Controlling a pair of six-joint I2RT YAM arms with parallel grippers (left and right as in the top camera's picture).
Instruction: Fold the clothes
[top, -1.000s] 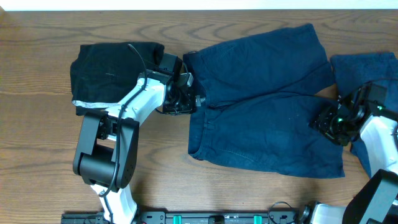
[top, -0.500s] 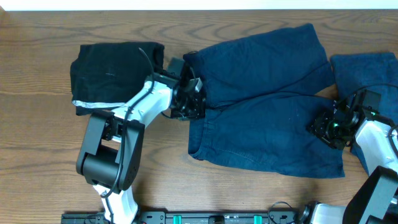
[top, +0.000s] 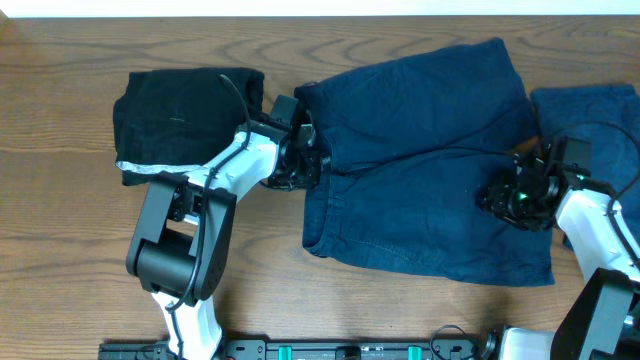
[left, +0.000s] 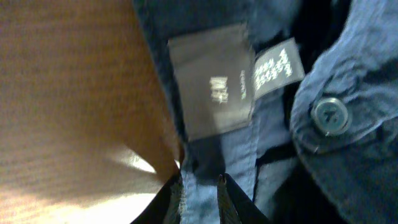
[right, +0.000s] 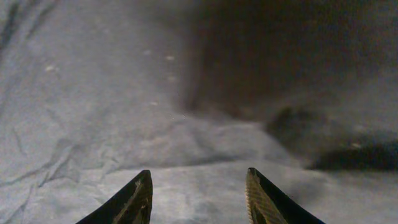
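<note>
Dark blue shorts (top: 430, 165) lie spread flat on the wooden table, waistband to the left. My left gripper (top: 305, 160) is at the waistband edge; in the left wrist view its fingers (left: 200, 194) are slightly apart over the waistband hem (left: 205, 165), below the grey label (left: 212, 81) and a button (left: 329, 115). My right gripper (top: 497, 195) hovers over the right leg of the shorts, open; the right wrist view shows its two fingers (right: 198, 196) apart above blue fabric (right: 124, 106).
A folded black garment (top: 180, 115) lies at the left rear. Another blue garment (top: 595, 120) lies at the right edge. Bare wood (top: 70, 230) lies to the front left.
My left gripper moved down onto the waistband edge. My right gripper moved left and slightly down over the shorts' leg.
</note>
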